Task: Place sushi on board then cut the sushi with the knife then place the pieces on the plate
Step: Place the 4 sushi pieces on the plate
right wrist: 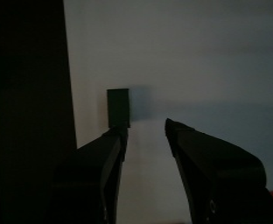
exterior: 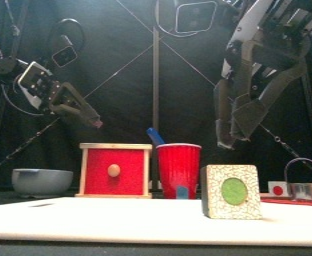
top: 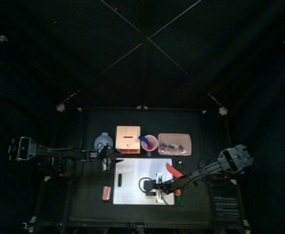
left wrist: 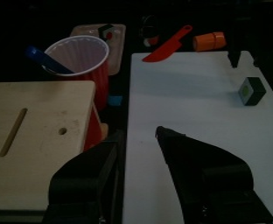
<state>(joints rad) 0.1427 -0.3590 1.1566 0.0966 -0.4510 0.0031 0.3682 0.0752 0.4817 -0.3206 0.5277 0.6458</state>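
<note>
From above, the white cutting board (top: 131,174) lies at the near middle of the table. Behind it stand a row of three: the wooden box (top: 129,142), the red cup (top: 149,143) and the pink tray (top: 174,143) to the right. The red knife (top: 172,169) lies on the board's far right part. The right gripper (top: 161,188) reaches in over the board's near right part. The left gripper (top: 105,151) hangs by the box's left side.

From the front, one sushi piece (exterior: 231,192) stands upright on the board, its pale face with a green centre turned to the near edge. The right gripper (exterior: 230,130) hangs just above it, not touching. The box shows its red drawer front, and the cup to its right holds the blue knife (exterior: 156,135). A blue-grey bowl (exterior: 41,180) sits far left. The left gripper (exterior: 81,112) is raised above the bowl and the box.

In the left wrist view, the left gripper (left wrist: 136,140) has its jaws parted and empty, over the board's edge beside the box. The sushi piece (left wrist: 252,90) stands well apart from it.

In the right wrist view, the right gripper (right wrist: 145,129) is spread with nothing between the jaws. The sushi piece (right wrist: 119,107) stands just beyond one fingertip on the board.
</note>
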